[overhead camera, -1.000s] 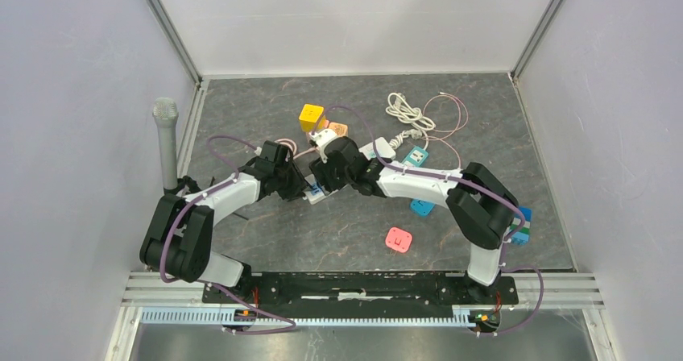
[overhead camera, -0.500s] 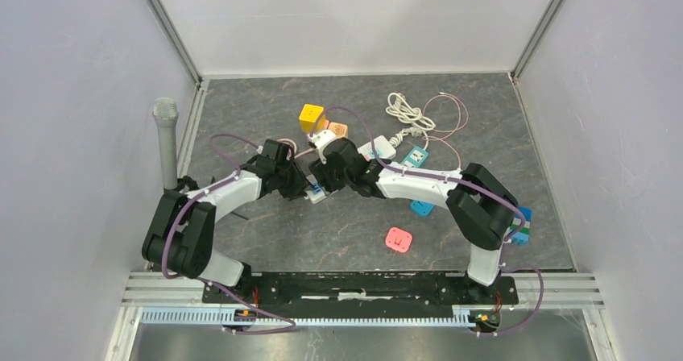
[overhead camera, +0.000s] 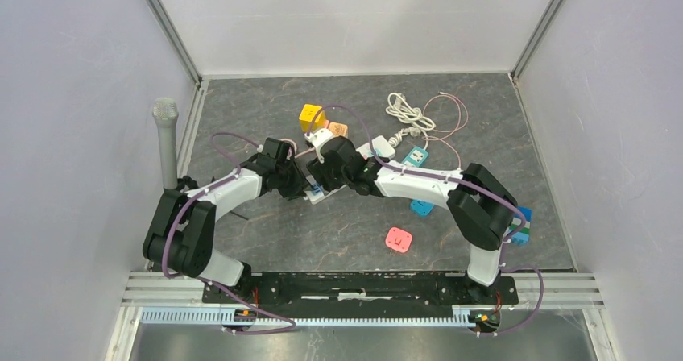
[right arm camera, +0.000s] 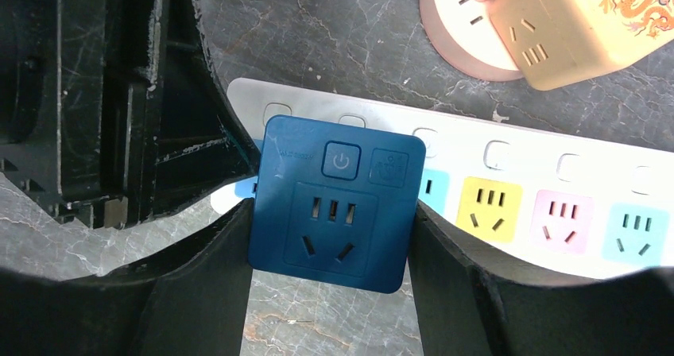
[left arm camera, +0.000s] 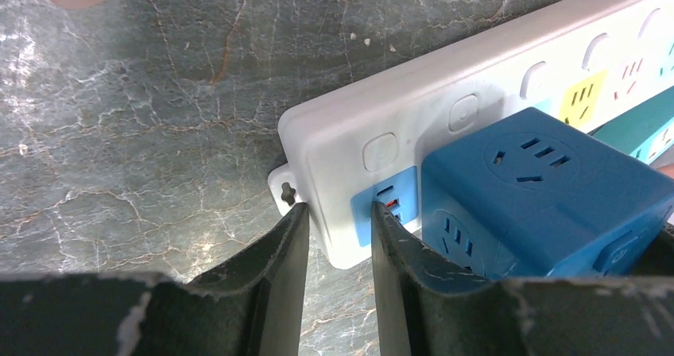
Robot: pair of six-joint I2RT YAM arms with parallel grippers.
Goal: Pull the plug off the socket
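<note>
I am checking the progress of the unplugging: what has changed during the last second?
Very little. The right gripper, closed on the blue cube adapter, and the left gripper, pinching the end of the white power strip, have stayed in about the same place. The adapter still sits in the strip; nothing was released.

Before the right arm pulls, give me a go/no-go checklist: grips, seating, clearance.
1. Right gripper on blue cube plug: fingers flush on both sides, cube centred: ok.
2. Left gripper bracing white power strip: fingers pinch its end corner: ok.
3. Plug seated on the strip, nothing pulled yet: ok.
4. Clearance between the two grippers: the left one's body sits close beside the right one's finger; contact: cannot tell.
5. Neighbours: yellow cube and pink round socket lie apart from the plug: ok.
6. Strip's cable free of the arms: cannot tell.
</note>
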